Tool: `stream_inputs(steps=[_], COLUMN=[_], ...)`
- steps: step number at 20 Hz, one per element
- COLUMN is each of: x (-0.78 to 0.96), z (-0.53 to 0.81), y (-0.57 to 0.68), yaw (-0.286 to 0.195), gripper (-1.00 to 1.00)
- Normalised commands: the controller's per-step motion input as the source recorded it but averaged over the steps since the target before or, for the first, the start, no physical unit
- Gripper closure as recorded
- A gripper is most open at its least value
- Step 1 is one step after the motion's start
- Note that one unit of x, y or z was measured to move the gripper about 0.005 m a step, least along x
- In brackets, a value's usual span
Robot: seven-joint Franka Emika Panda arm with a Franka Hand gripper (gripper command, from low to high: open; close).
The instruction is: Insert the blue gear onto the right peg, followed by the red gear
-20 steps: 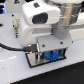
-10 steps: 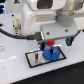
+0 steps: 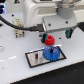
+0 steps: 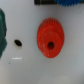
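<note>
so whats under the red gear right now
In the exterior view the red gear hangs at the gripper above the bare white table, just beyond the blue gear, which sits on the silver plate. The right peg itself is mostly covered, with only its tip showing.

My arm comes in from the top of the exterior view, white wrist block tilted down over the table. My gripper (image 3: 49,37) hangs below it, pointing down — fingers in view, set wide apart.
</note>
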Motion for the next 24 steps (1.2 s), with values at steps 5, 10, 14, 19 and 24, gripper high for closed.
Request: stream_inputs(steps=[5, 10, 14, 19, 24], x=[-0.33, -0.22, -0.19, -0.11, -0.16], z=[-0.27, -0.25, -0.24, -0.24, -0.25], y=[0.01, 0.00, 0.01, 0.02, 0.14], yaw=[0.000, 0.000, 0.000, 0.000, 0.000], gripper=[-1.00, -1.00, -1.00, -1.00, -1.00])
